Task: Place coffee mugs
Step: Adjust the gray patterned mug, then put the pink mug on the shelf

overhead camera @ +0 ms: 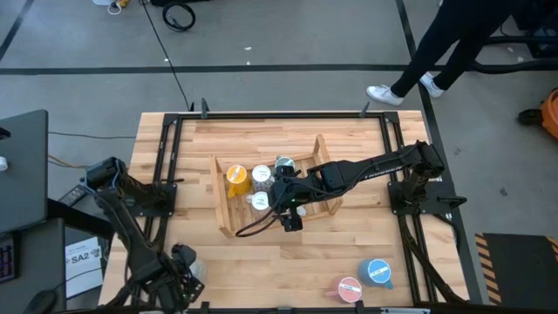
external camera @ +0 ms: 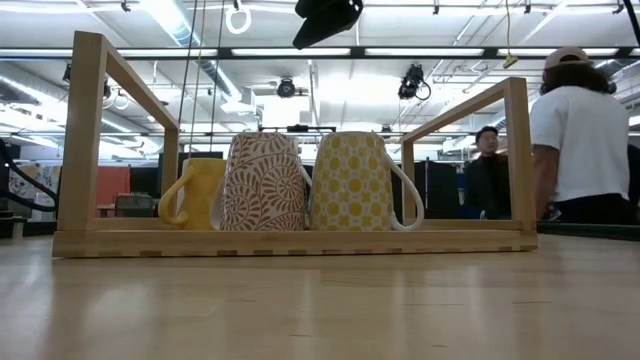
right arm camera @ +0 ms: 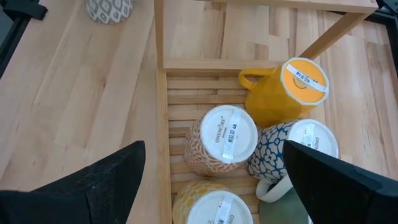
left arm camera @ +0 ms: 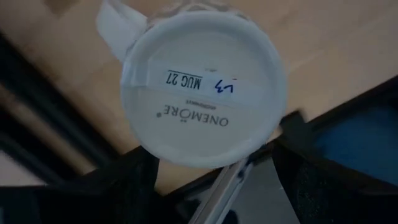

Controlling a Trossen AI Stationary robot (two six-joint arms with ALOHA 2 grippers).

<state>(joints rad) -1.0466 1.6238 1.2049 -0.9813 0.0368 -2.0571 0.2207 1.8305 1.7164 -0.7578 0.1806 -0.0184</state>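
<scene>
Wooden rack [right arm camera: 163,99], upturned patterned mugs [right arm camera: 221,140]

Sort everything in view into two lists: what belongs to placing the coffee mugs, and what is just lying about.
Job:
- mugs upside down in the wooden rack: yellow mug, orange-patterned mug, blue-patterned mug
- pink mug, blue mug, waiting on the table
- mug under the left gripper

Lying about:
- paper sheet
- cables

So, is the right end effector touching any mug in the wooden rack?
Apart. The right wrist view shows the right end effector open above the upside-down mugs, fingers clear of them.
</scene>
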